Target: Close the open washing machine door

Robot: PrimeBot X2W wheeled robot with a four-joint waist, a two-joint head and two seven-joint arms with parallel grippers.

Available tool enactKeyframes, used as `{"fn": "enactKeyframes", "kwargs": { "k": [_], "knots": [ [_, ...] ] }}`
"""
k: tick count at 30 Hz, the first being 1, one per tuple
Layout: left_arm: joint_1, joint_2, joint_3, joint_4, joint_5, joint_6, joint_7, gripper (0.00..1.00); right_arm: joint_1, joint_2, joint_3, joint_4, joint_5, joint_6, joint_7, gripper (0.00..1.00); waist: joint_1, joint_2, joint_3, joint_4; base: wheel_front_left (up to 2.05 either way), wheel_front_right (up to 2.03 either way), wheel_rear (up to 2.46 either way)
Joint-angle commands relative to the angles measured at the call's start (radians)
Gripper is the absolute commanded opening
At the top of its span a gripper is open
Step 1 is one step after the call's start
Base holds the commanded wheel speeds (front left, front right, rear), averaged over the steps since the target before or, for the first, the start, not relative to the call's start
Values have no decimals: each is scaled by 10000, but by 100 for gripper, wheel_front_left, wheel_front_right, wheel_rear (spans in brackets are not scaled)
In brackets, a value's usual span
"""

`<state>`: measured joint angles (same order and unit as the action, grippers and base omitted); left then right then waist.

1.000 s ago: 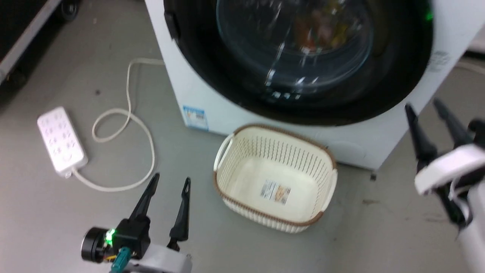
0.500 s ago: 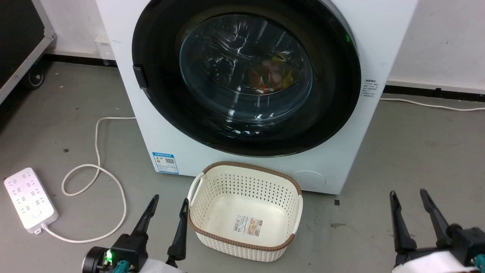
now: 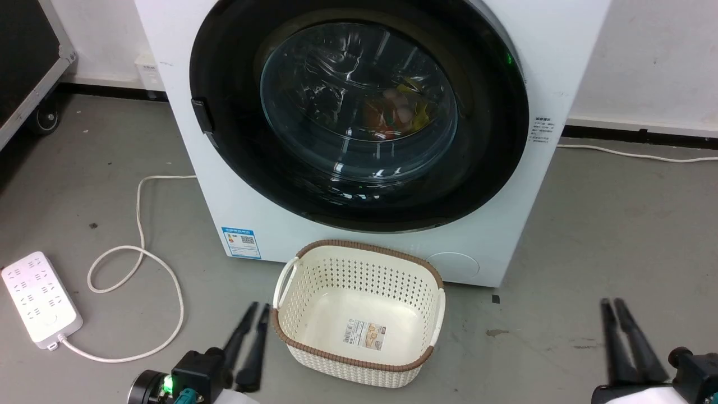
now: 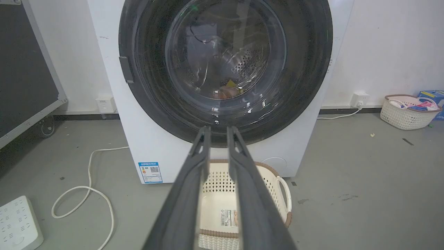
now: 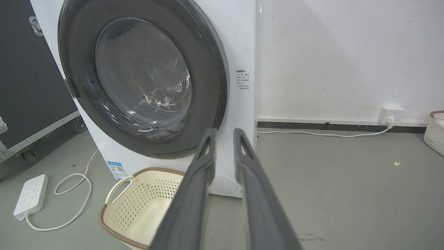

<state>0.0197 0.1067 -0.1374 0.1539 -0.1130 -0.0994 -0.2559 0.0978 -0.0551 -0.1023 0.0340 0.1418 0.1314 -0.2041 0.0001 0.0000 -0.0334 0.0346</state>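
The washing machine (image 3: 263, 224) is a big white front-loader standing against the wall. Its washing machine door (image 3: 359, 112), with a glossy black rim and a bulging glass window, lies flush against the machine's front, and coloured laundry shows through the glass. The door's latch tab (image 3: 202, 115) sits on its left edge. Low at the left, my left gripper (image 3: 257, 307) is shut and empty, beside the cream basket. My right gripper (image 3: 611, 303) is low at the right over bare floor, shut and empty. Both are well short of the door (image 4: 225, 62) (image 5: 142, 80).
A cream perforated basket (image 3: 359, 311) stands on the floor right in front of the machine. A white power strip (image 3: 39, 297) and its looped cable (image 3: 140, 269) lie to the left. A black wheeled case (image 3: 28, 56) is far left. Another basket (image 4: 407, 111) with laundry stands by the wall.
The head camera tilted up over the last second, then settled. Both grippers' fingers have come together from open, and the right gripper now sits lower in view.
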Motion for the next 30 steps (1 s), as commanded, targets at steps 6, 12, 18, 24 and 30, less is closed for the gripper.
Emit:
{"fn": "enactKeyframes", "kwargs": {
  "k": [6,12,18,24,30],
  "knots": [
    [-9,-25,59,-68,50,44,114,0,-44,2,42,-15,-63,0,91,0,0,0,15,-15,0,0,0],
    [-18,-52,125,-142,105,92,237,0,-91,4,91,-31,-131,-1,189,0,0,0,31,-32,0,0,0],
    [-28,-79,191,-216,159,139,359,0,-137,7,140,-48,-199,-1,286,0,0,0,47,-48,0,0,0],
    [-37,-106,257,-290,213,187,482,0,-184,9,189,-64,-267,-1,384,0,0,0,63,-65,0,0,0],
    [-47,-133,323,-364,267,235,605,0,-231,11,239,-80,-335,-2,482,0,0,0,79,-82,0,0,0]
  ]
}}
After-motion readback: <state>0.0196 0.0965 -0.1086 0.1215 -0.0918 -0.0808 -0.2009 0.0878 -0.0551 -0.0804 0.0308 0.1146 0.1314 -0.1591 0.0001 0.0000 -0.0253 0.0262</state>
